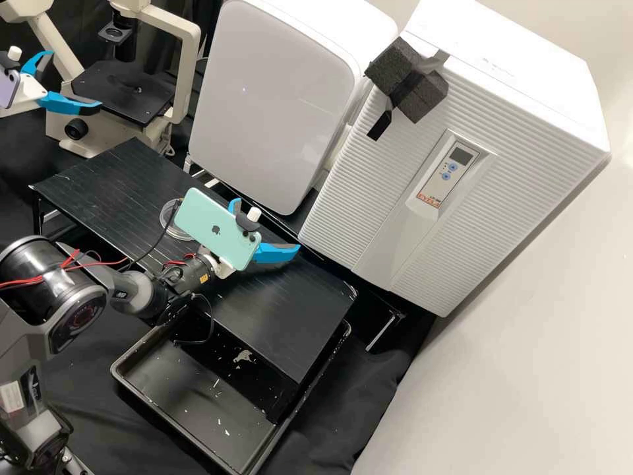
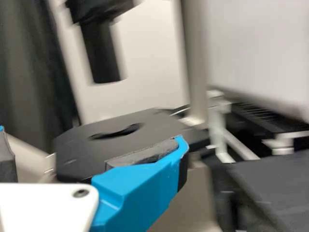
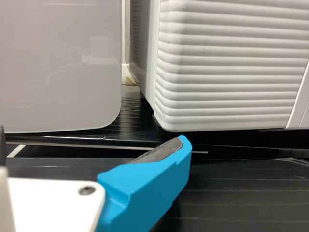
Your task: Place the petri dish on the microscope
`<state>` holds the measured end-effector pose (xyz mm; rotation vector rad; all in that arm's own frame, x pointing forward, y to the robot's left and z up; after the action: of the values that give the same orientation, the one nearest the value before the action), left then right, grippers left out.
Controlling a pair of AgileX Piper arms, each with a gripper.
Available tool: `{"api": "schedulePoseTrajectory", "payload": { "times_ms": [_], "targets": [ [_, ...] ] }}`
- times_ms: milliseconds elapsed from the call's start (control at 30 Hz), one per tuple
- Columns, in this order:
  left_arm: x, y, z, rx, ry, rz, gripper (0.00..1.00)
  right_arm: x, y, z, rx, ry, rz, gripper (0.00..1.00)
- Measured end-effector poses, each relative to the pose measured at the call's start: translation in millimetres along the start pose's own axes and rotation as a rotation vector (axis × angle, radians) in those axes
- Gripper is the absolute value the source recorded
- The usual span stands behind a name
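Sitting on the black table (image 1: 283,316) is the clear petri dish (image 1: 178,231), partly hidden by a phone (image 1: 211,227), off toward the microscope end and a bit nearer the far long edge than the near one. So from where I'm standing, the placing isn't done: the dish isn't on the microscope (image 1: 148,135), and I'd say pickup, carry and set-down are all left to do. It looks like early days, folks!

Over to the poses: the right arm comes across the near long edge, its right gripper (image 1: 267,226) beyond the dish and aimed at the white cabinets (image 1: 264,99), fingers spread, nothing between them. And the left gripper (image 1: 76,79), fingers apart too, is up beside the microscope's black stage (image 1: 128,92), one fingertip seen against its edge; whether they touch, I can't tell. Somebody has to go and fetch that dish!
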<state>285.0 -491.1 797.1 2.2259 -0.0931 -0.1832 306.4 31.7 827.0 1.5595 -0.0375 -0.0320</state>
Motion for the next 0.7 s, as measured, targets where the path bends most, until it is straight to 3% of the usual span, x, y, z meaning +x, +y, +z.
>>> {"api": "schedulePoseTrajectory", "payload": {
  "times_ms": [233, 433, 567, 700],
  "targets": [
    [-16.7, 16.3, 59.9, 0.027, -0.324, 0.054, 1.00, 0.0, 0.0, 0.0, 0.000, 0.000, 0.000, 1.00],
    [-14.5, 20.9, 103.9, 0.034, -0.565, 0.051, 1.00, 0.0, 0.0, 0.0, 0.000, 0.000, 0.000, 1.00],
    [-6.7, 17.2, 123.0, 0.054, -0.638, 0.015, 1.00, 0.0, 0.0, 0.0, 0.000, 0.000, 0.000, 1.00],
    [2.8, 7.3, 136.3, 0.053, -0.675, -0.058, 1.00, 0.0, 0.0, 0.0, 0.000, 0.000, 0.000, 1.00]
  ]
}}
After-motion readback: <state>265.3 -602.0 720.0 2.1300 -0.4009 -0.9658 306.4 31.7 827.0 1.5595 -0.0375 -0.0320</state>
